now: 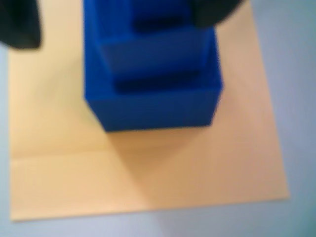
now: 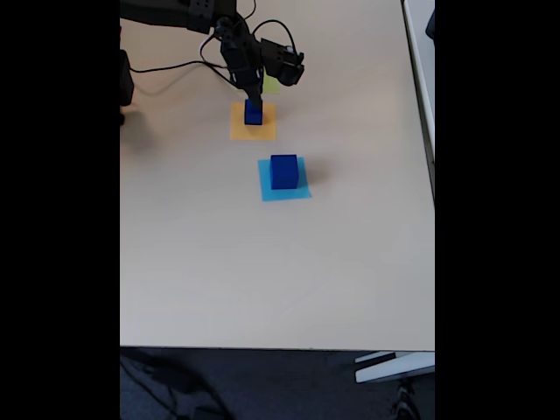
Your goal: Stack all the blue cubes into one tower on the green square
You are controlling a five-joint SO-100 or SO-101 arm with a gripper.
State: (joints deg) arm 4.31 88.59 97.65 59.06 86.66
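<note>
cubes [image 1: 153,84] stacked on paper [image 1: 148,168]

On the pale worktop [image 2: 262,262], the arm's hand [image 2: 253,98] hangs directly over a small stack of blue cubes [image 2: 254,114] on an orange square [image 2: 238,129]. Nearer the camera, a larger blue cube [image 2: 283,171] sits on a light blue square [image 2: 284,193], well apart from the stack. A corner of the green square [image 2: 273,85] peeks out beside the arm.

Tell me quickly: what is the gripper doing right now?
Gripper: down at the top of the cube stack on the orange square; open, but whether the fingers are still moving cannot be told.
</note>
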